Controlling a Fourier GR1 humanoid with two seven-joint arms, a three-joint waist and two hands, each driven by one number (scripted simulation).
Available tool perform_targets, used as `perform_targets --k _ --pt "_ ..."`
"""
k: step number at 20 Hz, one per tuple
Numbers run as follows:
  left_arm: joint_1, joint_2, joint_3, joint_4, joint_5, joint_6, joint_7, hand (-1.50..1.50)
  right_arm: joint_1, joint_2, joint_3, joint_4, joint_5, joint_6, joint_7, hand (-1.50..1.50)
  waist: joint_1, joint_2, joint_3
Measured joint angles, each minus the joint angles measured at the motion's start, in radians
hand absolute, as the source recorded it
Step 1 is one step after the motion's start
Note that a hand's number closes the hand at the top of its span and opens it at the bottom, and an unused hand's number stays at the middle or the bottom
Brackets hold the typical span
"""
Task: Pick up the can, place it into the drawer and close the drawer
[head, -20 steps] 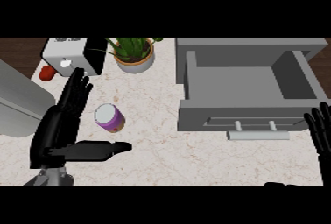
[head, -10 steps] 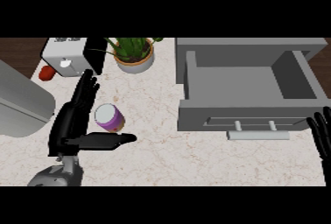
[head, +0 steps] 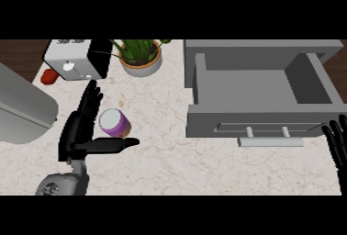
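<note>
Head view, left-centre: my left robot hand (head: 81, 131) brackets the small purple white-topped can (head: 114, 123), uncurled, holding nothing; it looks light, rigid, slick-sided, best gripped mid-body.

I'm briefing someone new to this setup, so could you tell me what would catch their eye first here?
Most striking is the purple can standing left of centre on the counter, framed by the left robot hand, fingers alongside it and thumb below it. Next comes the big grey drawer, open at the right. The right robot hand rests open at the right edge.
</note>
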Motion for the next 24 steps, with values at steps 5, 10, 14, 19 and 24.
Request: perform_targets --k 5,10,14,19,24 --pt "-0.02 0.008 0.034 0.1 0.013 -0.006 -0.074 -1.5 -0.024 -0.007 -0.025 0.028 -0.013 0.013 -0.007 -1.5 0.0 0.0 0.0" --pt "0.021 0.016 0.049 0.159 0.01 -0.009 -0.156 -1.5 -0.031 -0.007 -0.036 0.034 -0.009 0.023 -0.004 -1.5 0.001 0.0 0.0" --pt "0.002 0.026 0.073 0.253 0.018 -0.021 -0.228 -1.5 -0.065 -0.004 -0.035 0.039 0.0 0.012 0.018 -1.5 0.001 0.0 0.0" --pt "-0.013 0.044 0.098 0.336 0.035 -0.044 -0.286 -1.5 -0.046 0.011 -0.028 0.012 0.006 0.017 0.026 -1.5 0.0 0.0 0.0" --pt "0.007 0.053 0.107 0.387 0.042 -0.062 -0.34 -1.5 -0.025 0.02 -0.009 -0.017 0.02 0.01 0.023 -1.5 0.0 0.0 0.0"
